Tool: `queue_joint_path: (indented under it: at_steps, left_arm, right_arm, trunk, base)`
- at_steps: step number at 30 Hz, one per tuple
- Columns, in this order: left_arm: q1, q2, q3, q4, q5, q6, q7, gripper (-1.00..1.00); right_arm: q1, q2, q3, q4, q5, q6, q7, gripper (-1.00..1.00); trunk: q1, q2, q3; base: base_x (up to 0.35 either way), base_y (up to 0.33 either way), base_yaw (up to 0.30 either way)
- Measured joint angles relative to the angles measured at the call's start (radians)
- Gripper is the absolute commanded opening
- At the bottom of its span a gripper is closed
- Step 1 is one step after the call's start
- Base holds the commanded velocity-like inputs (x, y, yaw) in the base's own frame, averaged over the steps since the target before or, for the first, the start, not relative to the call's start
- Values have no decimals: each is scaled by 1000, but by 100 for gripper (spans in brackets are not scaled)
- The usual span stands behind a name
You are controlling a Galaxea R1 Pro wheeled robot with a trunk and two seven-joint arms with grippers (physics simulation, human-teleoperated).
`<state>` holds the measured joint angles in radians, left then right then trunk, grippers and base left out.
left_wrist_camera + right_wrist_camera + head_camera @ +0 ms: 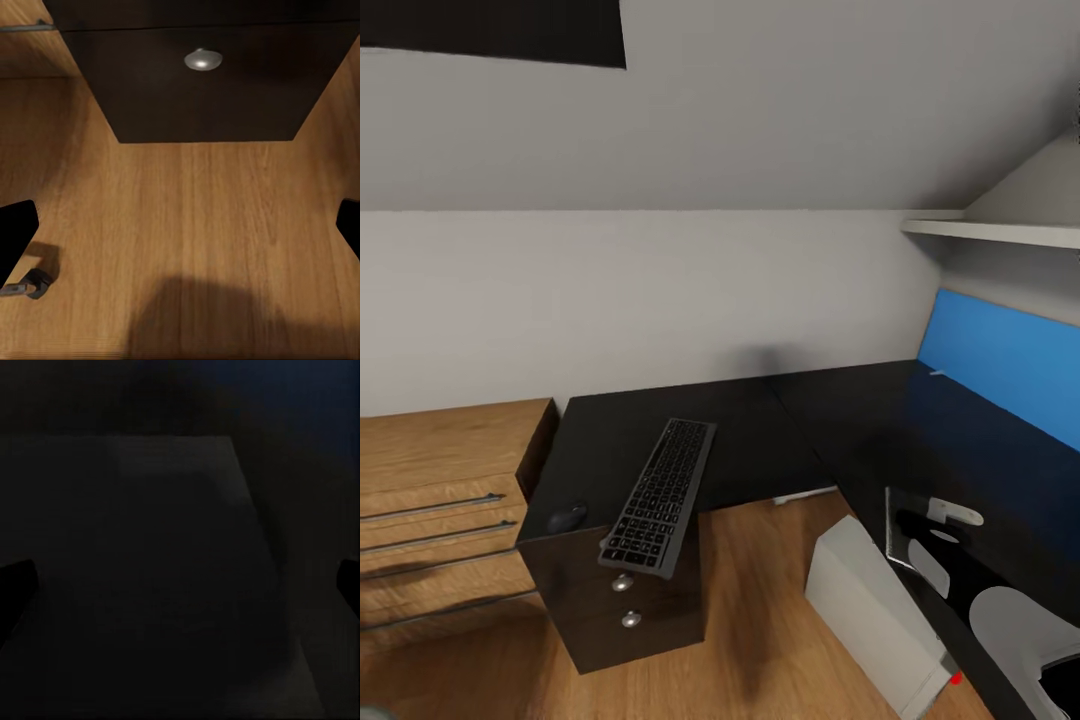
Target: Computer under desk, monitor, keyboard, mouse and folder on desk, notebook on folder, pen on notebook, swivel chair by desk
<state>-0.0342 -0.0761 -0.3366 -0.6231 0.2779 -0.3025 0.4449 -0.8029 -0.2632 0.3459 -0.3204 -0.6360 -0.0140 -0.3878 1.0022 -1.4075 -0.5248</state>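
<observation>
the head view looks down on the black l-shaped surface (760,440) set in the corner of the room. the keyboard (661,495) lies on its left wing, slanted, with its near end jutting out past the front edge above the drawer unit (620,610). the mouse (567,517) sits just left of the keyboard's near end, close to the surface's near left corner and apart from the keyboard. the computer (875,610) stands on the wooden floor (750,600) at the near right, tucked against the right wing's front edge, partly under it. a blue wall panel (1000,365) runs behind the right wing, under a white shelf (1000,232). a wooden dresser (445,500) stands to the left of the drawer unit.

in the left wrist view the left gripper (180,232) has its fingers wide apart, holding nothing, over bare floor, with the drawer unit's front and a round silver knob (202,60) just beyond it; keyboard and mouse are up on the surface above. in the right wrist view the right gripper (180,585) is likewise spread and empty, facing a dim flat panel too dark to name.
</observation>
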Motion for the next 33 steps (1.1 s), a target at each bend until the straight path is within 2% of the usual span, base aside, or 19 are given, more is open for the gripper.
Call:
queue_joint_path:
  at_steps: [15,18,33]
  left_arm:
    - [0,0,0,0,0,0,0,100]
    - [0,0,-1,0,0,0,0,100]
    - [0,0,-1,1,0,0,0,100]
  right_arm:
    - [0,4,-2,1,8,-1,-2,100]
    - [1,5,2,4,-20,0,1,100]
    - [1,5,2,3,-20,0,1,100]
  trunk:
    - [0,0,0]
    - [-12,21,9]
    - [-69,126,56]
  base:
    - [-7,3,0]
    - [0,0,0]
    - [0,0,0]
